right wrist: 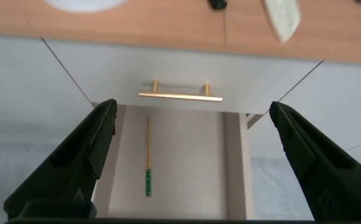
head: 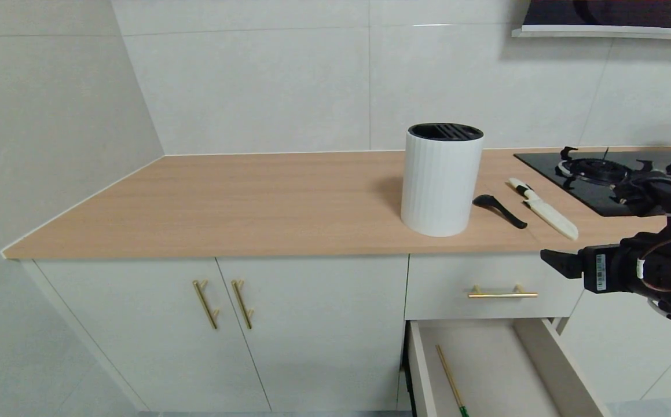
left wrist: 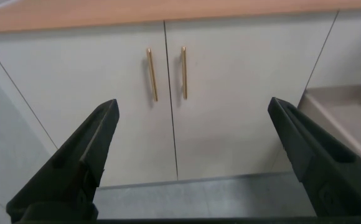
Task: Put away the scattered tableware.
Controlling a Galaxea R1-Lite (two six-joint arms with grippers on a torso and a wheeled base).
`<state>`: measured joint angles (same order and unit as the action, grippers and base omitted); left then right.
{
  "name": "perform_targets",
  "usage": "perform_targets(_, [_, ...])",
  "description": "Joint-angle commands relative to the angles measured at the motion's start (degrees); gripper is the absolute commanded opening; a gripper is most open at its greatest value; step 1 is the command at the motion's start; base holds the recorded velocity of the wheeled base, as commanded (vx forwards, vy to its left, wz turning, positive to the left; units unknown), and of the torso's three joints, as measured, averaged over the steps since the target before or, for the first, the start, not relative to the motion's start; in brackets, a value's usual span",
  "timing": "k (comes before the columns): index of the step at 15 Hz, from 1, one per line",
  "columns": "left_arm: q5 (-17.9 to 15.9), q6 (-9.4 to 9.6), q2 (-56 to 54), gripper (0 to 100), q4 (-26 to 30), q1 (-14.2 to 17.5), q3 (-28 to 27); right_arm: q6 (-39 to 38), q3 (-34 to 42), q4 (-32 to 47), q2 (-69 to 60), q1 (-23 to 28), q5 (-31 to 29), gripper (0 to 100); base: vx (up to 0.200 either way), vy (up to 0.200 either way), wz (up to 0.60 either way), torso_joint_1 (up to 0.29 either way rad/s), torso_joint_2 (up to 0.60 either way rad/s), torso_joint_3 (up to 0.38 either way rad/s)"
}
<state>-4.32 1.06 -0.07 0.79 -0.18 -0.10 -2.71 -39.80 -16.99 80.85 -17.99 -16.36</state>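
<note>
Head view: white ribbed cylindrical knife holder with black slotted top (head: 440,179) stands on the wooden counter (head: 254,202). A black plastic spoon (head: 498,209) lies just beside it at 3 o'clock, and a cream-bladed knife (head: 543,211) lies beyond the spoon.
Right wrist view: right gripper (right wrist: 192,106), jaws spread wide and holding nothing, above the open white drawer (right wrist: 187,168). A wooden chopstick with a green end (right wrist: 147,155) lies inside.
Left wrist view: left gripper (left wrist: 192,106), wide apart and empty, faces two white cupboard doors (left wrist: 243,93).

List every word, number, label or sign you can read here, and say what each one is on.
No text can be read.
On the right arm, a white sticker: barcode-like marks, too small to read.
On the knife block, knife, black spoon and the chopstick in the open drawer: no print visible.
</note>
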Motion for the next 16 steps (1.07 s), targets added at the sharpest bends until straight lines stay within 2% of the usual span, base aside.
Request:
perform_targets(1, [0.01,-0.01,0.07,100,0.0,0.01,0.01,0.16,-0.01,-0.06,0.71,-0.02,0.01,100,0.0,0.0,0.0,0.09,-0.23,-0.129])
perform_targets(2, [0.01,-0.01,0.07,100,0.0,0.01,0.01,0.86,-0.19,-0.32,1.15,0.06,0.1,100,0.0,0.0,0.0,0.051,-0.14,-0.071])
perform_targets(6, [0.01,-0.01,0.07,100,0.0,0.01,0.01,4.99,-5.64,-0.41,6.25,8.06,8.63,100,0.0,0.0,0.0,0.009,-0.02,-0.012])
perform_targets(9, [0.01,-0.01,0.07,100,0.0,0.01,0.01,5.08,-14.34,-0.14,14.25,13.34,17.15,100,0.0,0.0,0.0,0.0,0.0,0.0])
perform_targets(14, [0.01,-0.01,0.07,100,0.0,0.01,0.01,7.36,-29.72,0.12,27.08,14.13,21.63,100,0.0,0.0,0.0,0.0,0.0,0.0])
perform_targets(16, [0.01,-0.01,0.07,100,0.0,0.01,0.01,7.54,-32.53,-0.32,31.12,14.13,22.51,100,0.0,0.0,0.0,0.0,0.0,0.0])
